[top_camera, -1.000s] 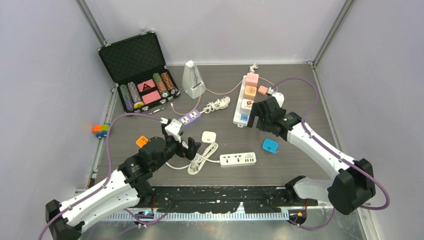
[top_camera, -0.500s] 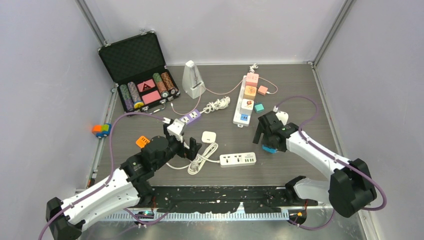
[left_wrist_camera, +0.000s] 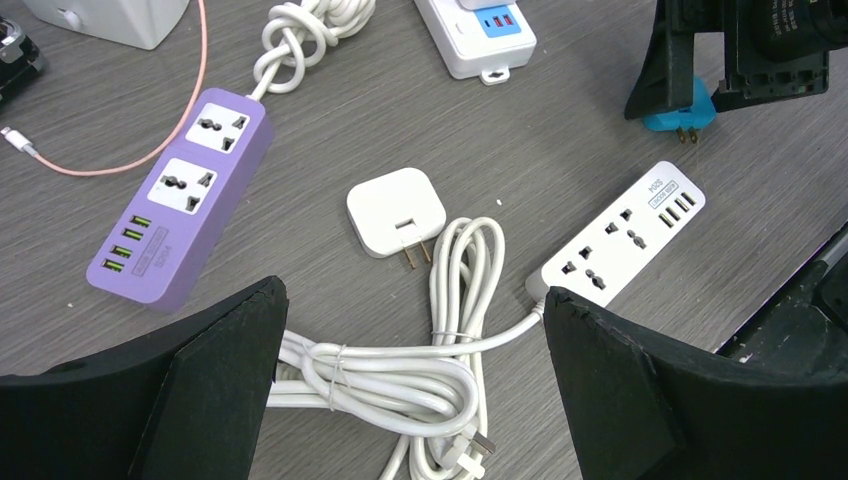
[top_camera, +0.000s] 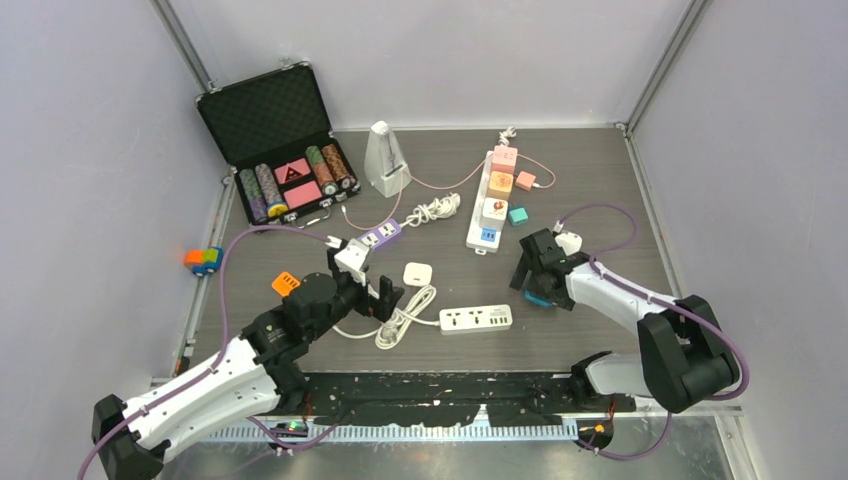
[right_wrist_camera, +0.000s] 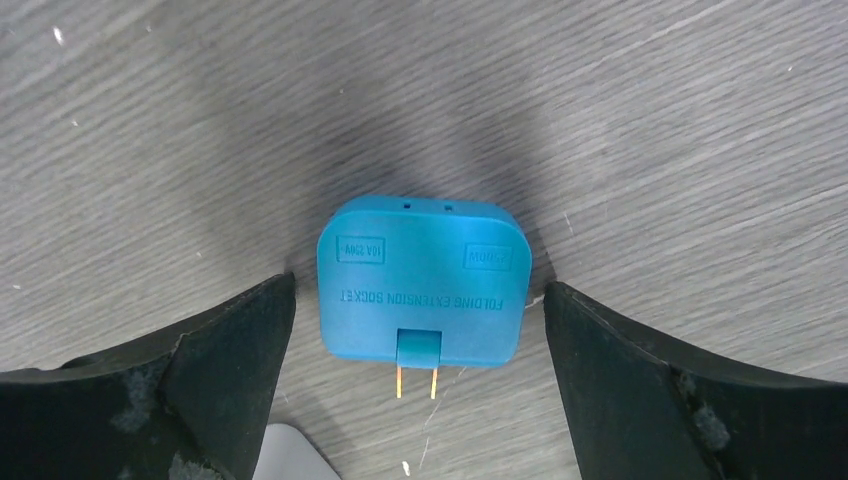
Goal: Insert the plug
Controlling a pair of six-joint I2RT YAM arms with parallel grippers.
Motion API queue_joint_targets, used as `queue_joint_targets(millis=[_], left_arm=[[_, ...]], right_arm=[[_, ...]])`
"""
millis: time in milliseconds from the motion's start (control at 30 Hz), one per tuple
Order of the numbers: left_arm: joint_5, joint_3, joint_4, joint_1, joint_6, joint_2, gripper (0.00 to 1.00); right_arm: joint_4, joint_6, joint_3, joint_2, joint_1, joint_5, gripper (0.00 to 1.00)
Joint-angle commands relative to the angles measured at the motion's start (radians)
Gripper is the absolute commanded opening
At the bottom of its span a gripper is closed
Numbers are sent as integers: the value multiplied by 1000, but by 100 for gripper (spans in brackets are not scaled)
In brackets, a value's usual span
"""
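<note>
The blue plug (right_wrist_camera: 425, 290) lies flat on the wooden table, its two brass prongs pointing toward my right wrist camera. My right gripper (right_wrist_camera: 418, 300) is open and straddles it, one black finger on each side, a gap left at both. In the top view the right gripper (top_camera: 535, 275) covers most of the blue plug (top_camera: 541, 298). A white power strip (top_camera: 476, 319) lies just to the left. My left gripper (left_wrist_camera: 412, 300) hangs open over a coiled white cord (left_wrist_camera: 420, 370), holding nothing. A white plug (left_wrist_camera: 395, 210) lies flat beyond the cord.
A purple power strip (top_camera: 380, 235) lies at centre left. A long white strip (top_camera: 490, 200) carrying several coloured plugs lies behind my right gripper. An open chip case (top_camera: 280, 140), a white metronome (top_camera: 385, 160) and a small teal cube (top_camera: 518, 215) sit further back.
My right arm has drawn back from the long white strip toward the near edge and come down around the blue plug. The left arm has not moved.
</note>
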Motion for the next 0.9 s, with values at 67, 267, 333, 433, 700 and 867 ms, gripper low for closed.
queue_joint_targets(millis=[67, 267, 333, 433, 700, 867], left_arm=[[11, -4, 45, 6, -13, -17, 99], [26, 2, 48, 7, -26, -13, 99], [34, 6, 47, 7, -30, -15, 99], [52, 12, 50, 6, -39, -16, 99], [79, 44, 76, 7, -117, 11, 99], [155, 36, 256, 5, -203, 39, 99]], right_arm=[[170, -7, -61, 4, -9, 13, 97], [181, -26, -47, 18, -11, 3, 73], [181, -36, -44, 5, -11, -17, 64], [179, -61, -41, -46, -10, -39, 55], [162, -99, 7, -253, -8, -182, 49], [189, 23, 58, -379, 29, -281, 49]])
